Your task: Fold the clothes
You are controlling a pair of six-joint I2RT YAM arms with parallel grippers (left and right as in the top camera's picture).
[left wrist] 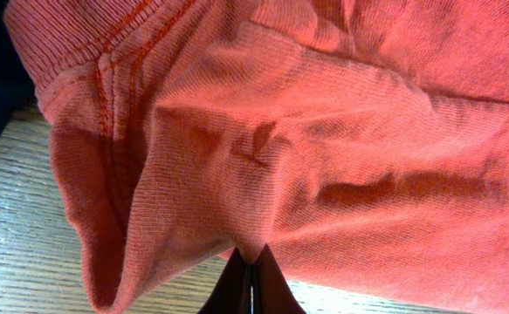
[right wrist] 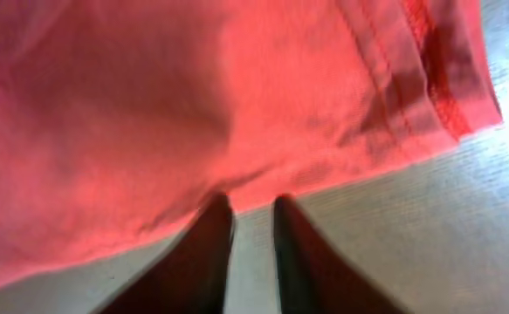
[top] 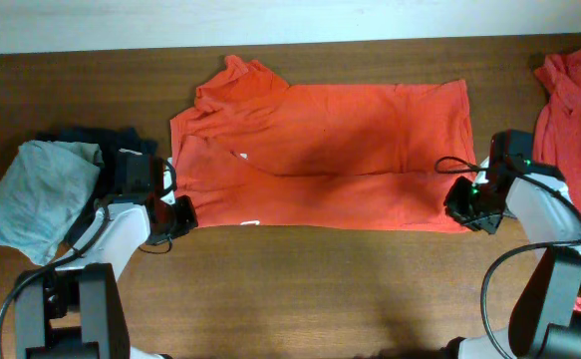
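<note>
From above, a brown wooden table carries 1 orange-red T-shirt spread flat between 2 low arms, the left gripper at its lower-left corner; its wrist view shows the fingers clenched on a fabric fold, while the right gripper stands slightly parted at the hem.

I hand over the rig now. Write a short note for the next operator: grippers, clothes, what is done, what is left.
Left gripper: shut, pinching the spread shirt at its near-left corner.
Right gripper: jaws slightly apart at the near-right edge of that shirt; no grip visible.
Crumpled shirt: lies to the right of the spread one.
Done: one shirt laid flat; its near side folded over.
Left: finish folding it, then likely the crumpled shirt.
</note>
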